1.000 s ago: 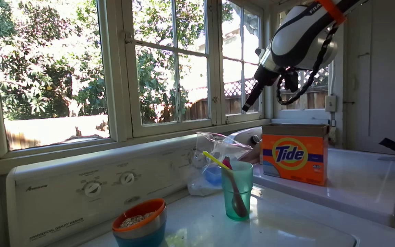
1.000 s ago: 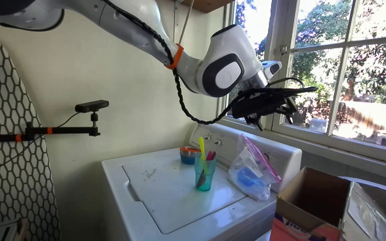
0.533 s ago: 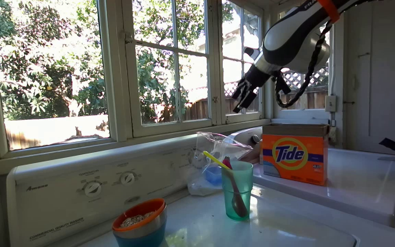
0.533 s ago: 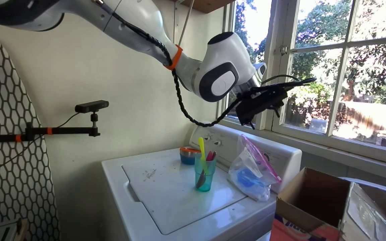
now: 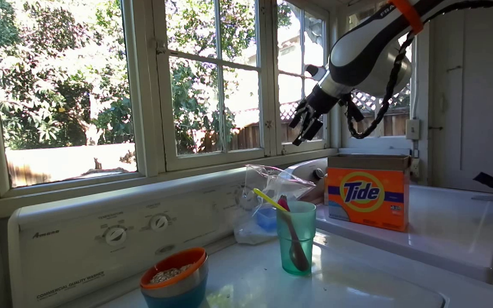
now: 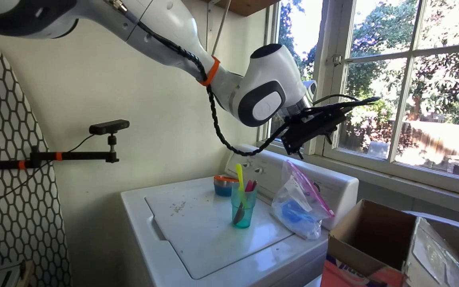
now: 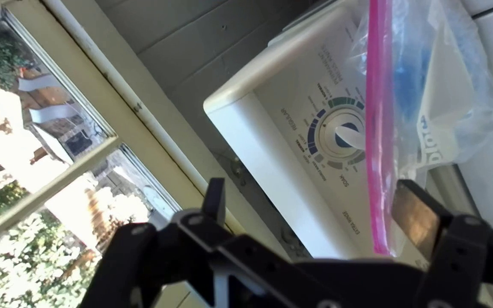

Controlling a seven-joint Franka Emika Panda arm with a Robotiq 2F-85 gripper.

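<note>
As the wrist view shows, the end effector (image 7: 310,201) reaches up from six o'clock, its two fingers (image 7: 420,220) spread wide and gripping nothing. Around two o'clock is a clear plastic bag (image 7: 447,98), bluish inside, with a pink seal (image 7: 379,128); it lies beyond the fingers, apart from them as far as I can judge. A round dial (image 7: 343,133) appears just beside the seal, and a window frame (image 7: 92,85) crosses ten o'clock.

In an exterior view, the end effector has rolled during the last second, so both fingers show where it had stood edge-on, and it has dipped slightly. Taking the bag as the clock's centre, it hangs toward one o'clock; an orange Tide box (image 5: 366,194) stands at three, a green cup (image 5: 306,231) of utensils (image 5: 268,199) between four and five, and an orange-rimmed bowl (image 5: 182,288) at eight.

In an exterior view, the arm (image 6: 273,71) has tipped lower too, while the bag stays put on the washer (image 6: 213,243), near its control panel (image 6: 341,185). My reading: the hand has shifted a little and turned, bringing the spread fingers round above the bag; nothing has been picked up.
</note>
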